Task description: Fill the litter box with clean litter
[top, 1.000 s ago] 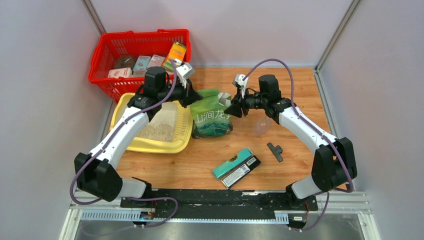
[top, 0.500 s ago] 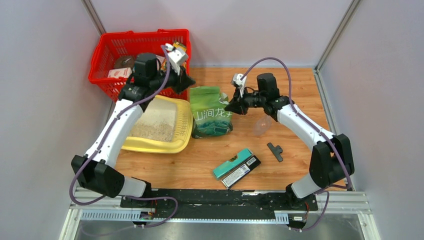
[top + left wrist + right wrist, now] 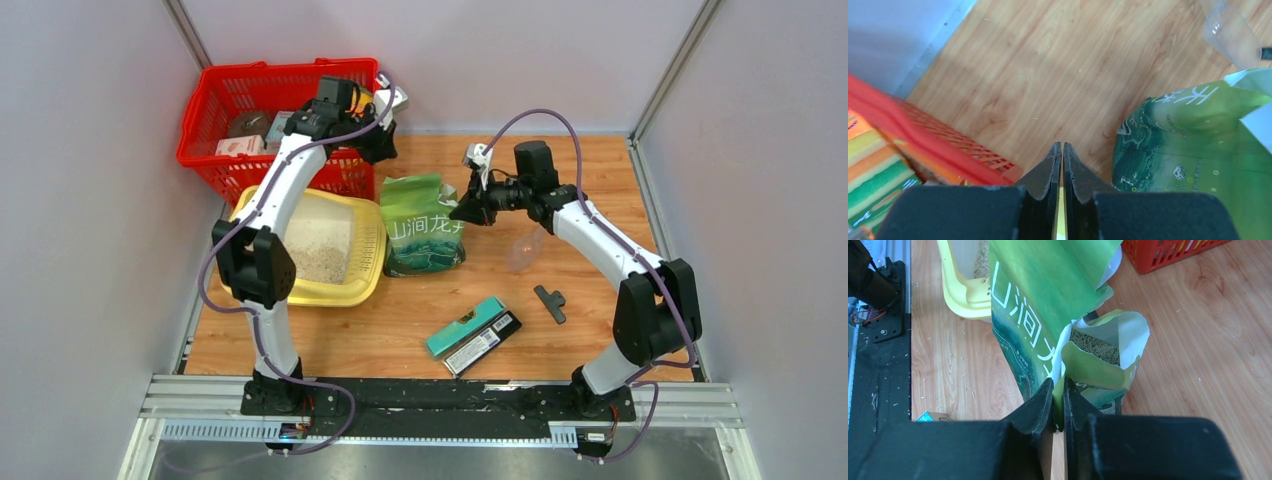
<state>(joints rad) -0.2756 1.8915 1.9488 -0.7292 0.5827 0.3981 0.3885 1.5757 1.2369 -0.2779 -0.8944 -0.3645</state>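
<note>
Left gripper (image 3: 1062, 147) pressed together, empty; litter box (image 3: 372, 250) to its left, on the near side, long axis crosswise (roughly). Right gripper (image 3: 1058, 390) pinches green bag (image 3: 1048, 285).

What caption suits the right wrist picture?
The right gripper pinches the open green bag by its edge; litter shows inside, litter box beyond.

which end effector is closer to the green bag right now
Right. The right end effector is clamped on the green bag's open top edge. The left end effector hangs apart from it, closed on nothing, beside the red basket.
</note>
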